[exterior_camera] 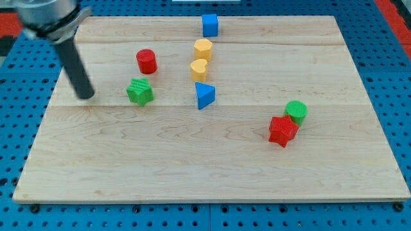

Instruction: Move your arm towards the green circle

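You are looking at my tip (86, 96) moving low over the pale wooden surface (192, 167) at the view's left, just left of the green star-shaped block (140, 92). No claw is showing (the arm is ending in a bare dark rod). The green circle block (297, 111) is sitting well apart at the view's right, touching the red star-shaped block (282, 131).

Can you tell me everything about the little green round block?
The green circle is a short, round block, bright green, plastic-looking, with a flat top. It stands upright on the wooden board, toward the view's right. The red star sits right against its lower left side, seemingly touching. Nothing else is near it. My tip is far off at the view's left, beside the green star.
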Available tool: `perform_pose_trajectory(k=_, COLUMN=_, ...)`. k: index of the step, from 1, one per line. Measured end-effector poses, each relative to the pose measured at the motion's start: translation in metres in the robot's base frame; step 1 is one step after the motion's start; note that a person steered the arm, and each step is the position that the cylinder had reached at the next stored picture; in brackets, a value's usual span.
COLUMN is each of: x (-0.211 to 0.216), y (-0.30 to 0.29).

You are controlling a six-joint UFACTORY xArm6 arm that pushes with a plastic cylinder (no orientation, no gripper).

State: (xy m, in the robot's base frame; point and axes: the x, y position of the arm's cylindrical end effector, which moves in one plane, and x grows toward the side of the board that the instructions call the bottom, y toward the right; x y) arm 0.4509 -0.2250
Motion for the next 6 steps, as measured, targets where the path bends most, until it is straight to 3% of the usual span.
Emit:
perform_pose_trajectory(k=2, x=0.13, y=0.209)
perform_pose_trajectory(k=3, x=0.143, y=0.333)
perform_pose_trajectory(k=4, x=0.126, y=0.418)
perform_pose_trajectory(k=6, x=0.02, y=0.436)
